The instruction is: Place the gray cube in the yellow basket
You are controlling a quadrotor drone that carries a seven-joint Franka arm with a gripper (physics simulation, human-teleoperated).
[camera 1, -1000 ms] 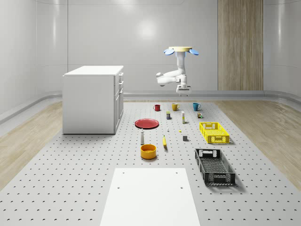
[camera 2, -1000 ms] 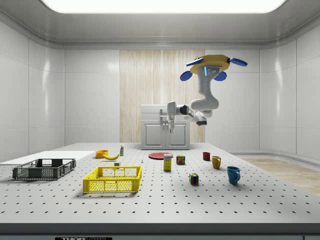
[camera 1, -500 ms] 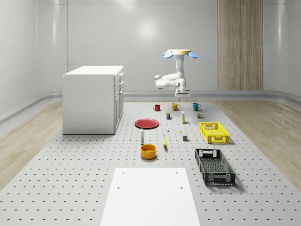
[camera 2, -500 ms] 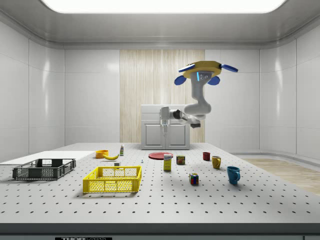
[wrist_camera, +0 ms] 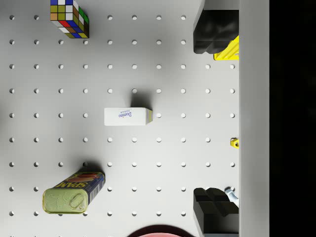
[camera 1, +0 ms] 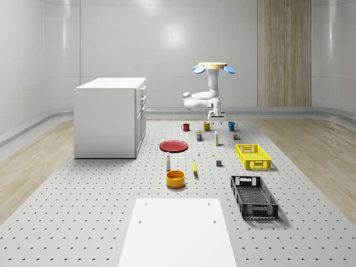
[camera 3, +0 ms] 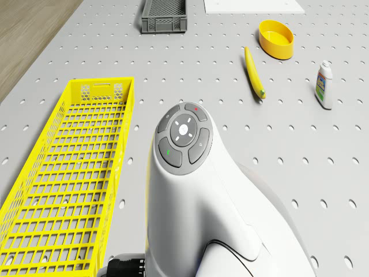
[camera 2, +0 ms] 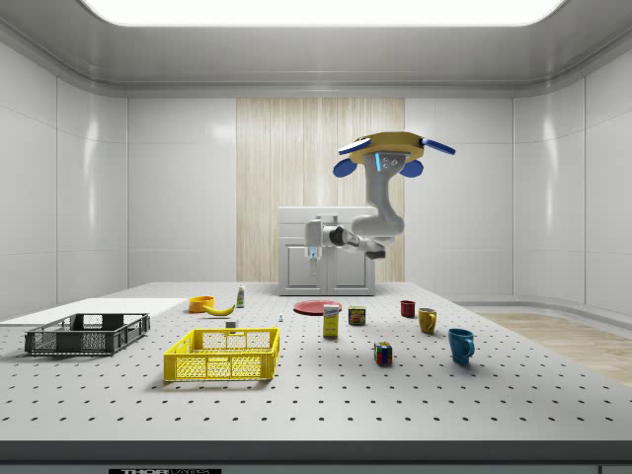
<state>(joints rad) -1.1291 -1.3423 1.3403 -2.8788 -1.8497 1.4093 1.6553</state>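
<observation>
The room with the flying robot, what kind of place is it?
Probably a simulated robot test lab: a big gray pegboard floor dotted with holes, plain bare walls, and practice items laid out, like a yellow basket and a banana.

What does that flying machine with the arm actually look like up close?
The drone is a flat yellow disc with blue rotor blades and a blue light underneath. From it hangs a glossy white arm of rounded segments with dark joints. One link carries a gray round button pad. The gripper has black blocky fingers.
</observation>
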